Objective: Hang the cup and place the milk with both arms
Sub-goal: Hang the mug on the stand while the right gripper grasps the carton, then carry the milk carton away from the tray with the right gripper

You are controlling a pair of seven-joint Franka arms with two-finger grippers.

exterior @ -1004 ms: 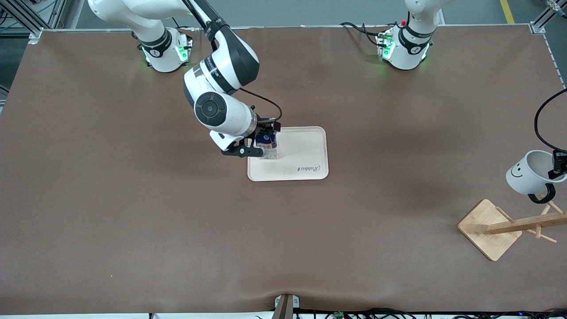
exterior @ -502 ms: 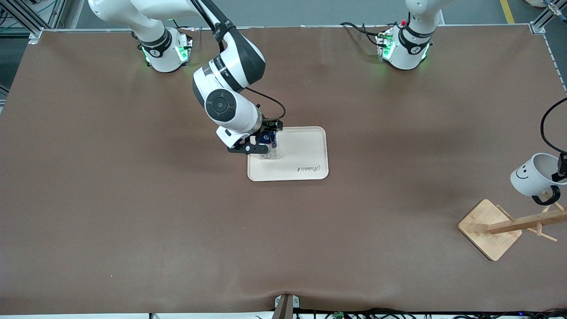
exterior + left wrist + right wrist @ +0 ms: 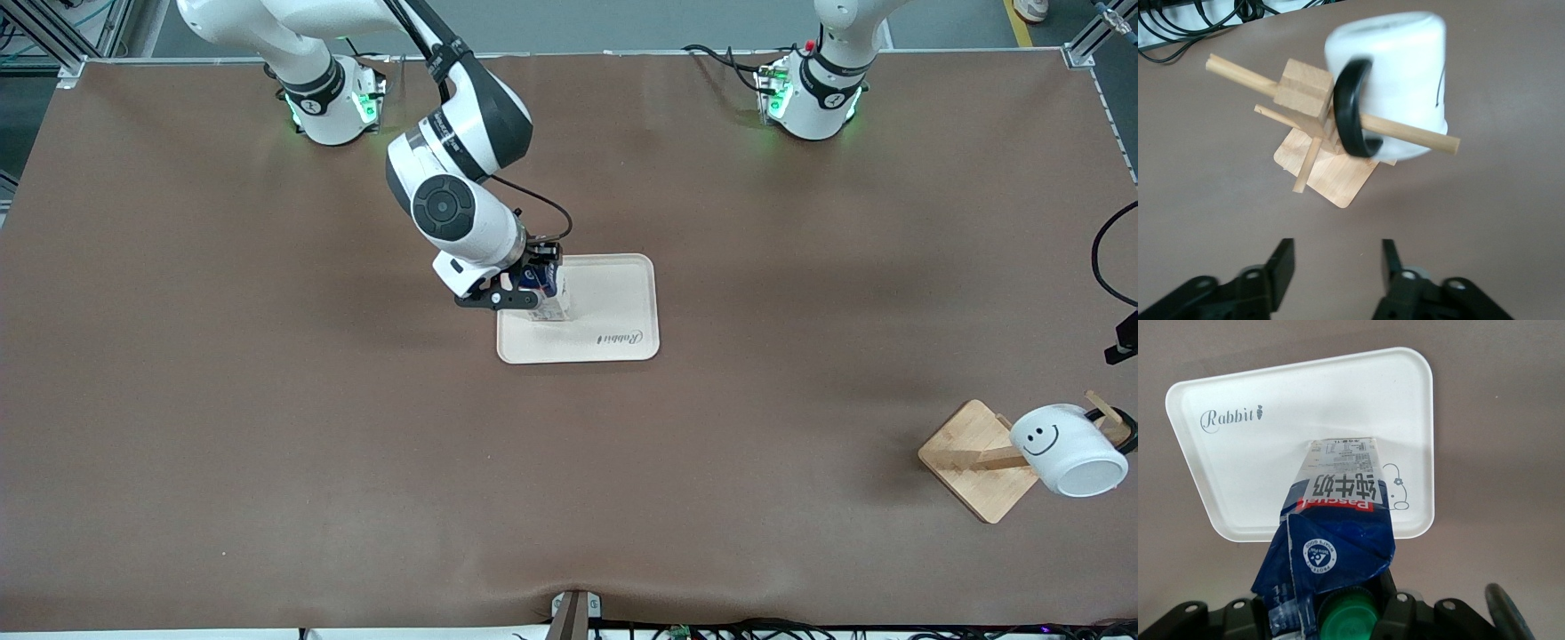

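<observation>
The cup hangs by its black handle on a peg of the wooden rack, at the left arm's end of the table. The left gripper has let go and its fingers stand apart, close to the cup. If the cup swings, it could slide off the peg and fall. The right gripper squeezes the top of the milk, which stands on the white tray. The milk stands upright.
</observation>
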